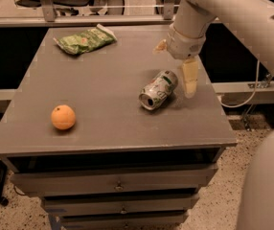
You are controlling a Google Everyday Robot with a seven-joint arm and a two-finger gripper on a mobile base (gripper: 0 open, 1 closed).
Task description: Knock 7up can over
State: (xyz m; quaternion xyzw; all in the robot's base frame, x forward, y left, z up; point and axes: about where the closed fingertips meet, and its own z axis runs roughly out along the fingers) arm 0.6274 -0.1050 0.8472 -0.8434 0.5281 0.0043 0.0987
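Observation:
The 7up can [158, 90], silver with green lettering, lies on its side on the grey table [103, 114], right of centre, its open end facing the front left. My gripper [176, 63] hangs just above and behind the can. It is open and empty, with one pale finger [190, 78] reaching down beside the can's far right end and the other finger [161, 46] further back. Neither finger holds the can.
An orange [63, 117] sits at the front left of the table. A green crinkled snack bag [84, 40] lies at the back left. The table's right edge is close to the can. Drawers are below the tabletop, and a chair stands behind a rail at the back.

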